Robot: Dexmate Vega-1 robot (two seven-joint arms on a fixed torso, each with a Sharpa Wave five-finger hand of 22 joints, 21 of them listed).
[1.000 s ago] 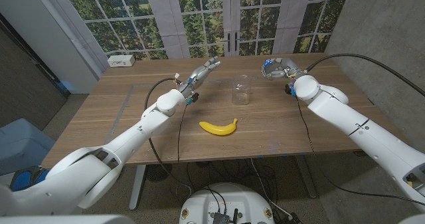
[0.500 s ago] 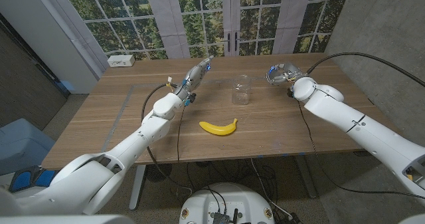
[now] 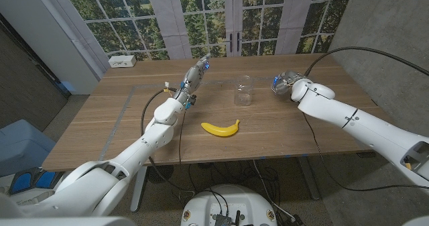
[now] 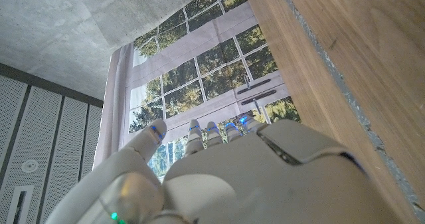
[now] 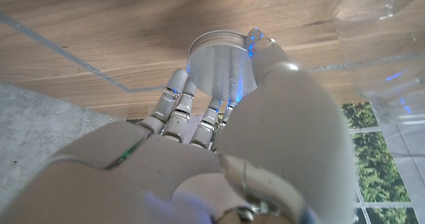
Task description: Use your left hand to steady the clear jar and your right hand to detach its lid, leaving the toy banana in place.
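Right hand (image 3: 283, 83) grips silver lid (image 5: 217, 59) close over table (image 3: 100, 119), right of clear jar (image 3: 244, 90); probably setting it aside. Jar stands open. Left hand (image 3: 196, 74), fingers straight, holds nothing, well left of jar. Toy banana (image 3: 220, 128) lies in front, untouched.

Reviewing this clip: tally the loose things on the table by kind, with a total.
Clear jar: 1
Metal lid, off the jar, in the right hand: 1
Toy banana: 1
White box at the far corner: 1
Total: 4
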